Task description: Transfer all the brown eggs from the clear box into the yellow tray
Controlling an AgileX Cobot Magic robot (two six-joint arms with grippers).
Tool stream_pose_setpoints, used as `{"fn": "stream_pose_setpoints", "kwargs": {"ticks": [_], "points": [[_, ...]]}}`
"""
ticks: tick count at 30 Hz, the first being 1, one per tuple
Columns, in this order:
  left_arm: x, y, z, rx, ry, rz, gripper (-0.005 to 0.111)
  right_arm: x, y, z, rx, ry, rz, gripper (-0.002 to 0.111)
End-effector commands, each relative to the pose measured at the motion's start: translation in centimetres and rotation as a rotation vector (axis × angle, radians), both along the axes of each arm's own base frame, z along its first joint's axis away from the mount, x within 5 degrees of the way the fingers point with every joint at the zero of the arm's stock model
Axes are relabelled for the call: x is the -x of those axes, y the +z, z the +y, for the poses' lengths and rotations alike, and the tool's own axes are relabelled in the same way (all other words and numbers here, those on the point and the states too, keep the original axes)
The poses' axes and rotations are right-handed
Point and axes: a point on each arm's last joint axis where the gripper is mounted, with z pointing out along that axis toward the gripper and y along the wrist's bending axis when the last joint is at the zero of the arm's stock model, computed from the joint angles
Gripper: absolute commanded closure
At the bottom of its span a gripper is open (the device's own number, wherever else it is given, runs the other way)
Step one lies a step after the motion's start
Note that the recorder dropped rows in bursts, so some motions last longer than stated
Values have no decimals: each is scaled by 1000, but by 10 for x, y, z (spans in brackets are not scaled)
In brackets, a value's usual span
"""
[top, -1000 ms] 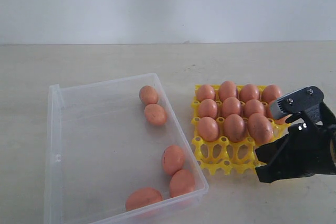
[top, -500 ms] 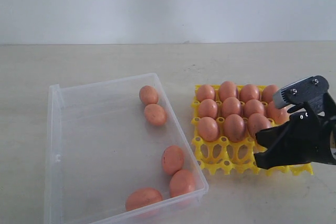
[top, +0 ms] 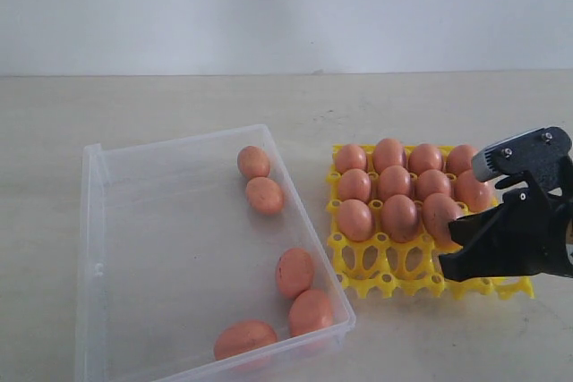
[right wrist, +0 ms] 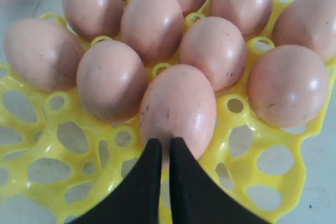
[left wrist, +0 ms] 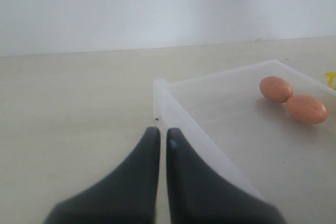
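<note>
1. The black, tapered left pincer is pressed shut with nothing between its smooth tips. It hangs over the pale, matte bench, just beside an outer corner of the box.
2. The shallow, rectangular clear box of thin transparent plastic, with low walls and a rim, lies on the left of the bench.
3. Five smooth, oval brown eggs with orange-brown shells lie loose along the box's right wall: two close together toward the far corner and three toward the near corner.
4. Just right of the box sits the bright yellow tray, an open plastic lattice of round cups. Eleven faintly speckled eggs can be counted standing in its three far rows, and the nearest row shows bare lattice.
5. The black, angular right pincer is closed tight and grips nothing. Its tips sit low against one egg in the third row; whether they touch it I cannot tell. From the exterior view it covers part of the tray's right edge.
</note>
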Motion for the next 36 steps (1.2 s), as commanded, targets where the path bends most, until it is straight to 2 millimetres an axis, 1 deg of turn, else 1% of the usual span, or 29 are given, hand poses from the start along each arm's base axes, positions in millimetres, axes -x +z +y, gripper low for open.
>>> {"fn": "stream_pose_setpoints", "kwargs": {"ticks": [1, 13, 19, 22, 24, 26, 28, 29, 30, 31, 33, 34, 36], "points": [[0, -1, 0, -2, -4, -5, 103, 0, 0, -1, -3, -14, 6, 108], [0, -1, 0, -2, -4, -5, 103, -1, 0, 0, -14, -8, -4, 108], [0, -1, 0, -2, -4, -5, 103, -2, -23, 1, -20, -5, 90, 108], [0, -1, 0, -2, -4, -5, 103, -4, -22, 3, -43, 4, 69, 108], [0, -1, 0, -2, -4, -5, 103, -4, -16, 4, -81, -11, 52, 108], [0, -1, 0, -2, -4, -5, 103, -2, 2, 9, -157, 11, -9, 108], [0, -1, 0, -2, -4, -5, 103, 2, 38, 21, -264, 129, -207, 108], [0, -1, 0, -2, -4, -5, 103, 1, 65, 27, -331, 195, -356, 108], [0, -1, 0, -2, -4, -5, 103, -1, 79, 28, -356, 205, -417, 108], [0, -1, 0, -2, -4, -5, 103, -8, 98, 28, -379, 204, -475, 108], [0, -1, 0, -2, -4, -5, 103, -22, 121, 27, -396, 173, -492, 108], [0, -1, 0, -2, -4, -5, 103, -36, 136, 26, -367, 143, -472, 108], [0, -1, 0, -2, -4, -5, 103, -55, 154, 33, -227, 134, -423, 108]]}}
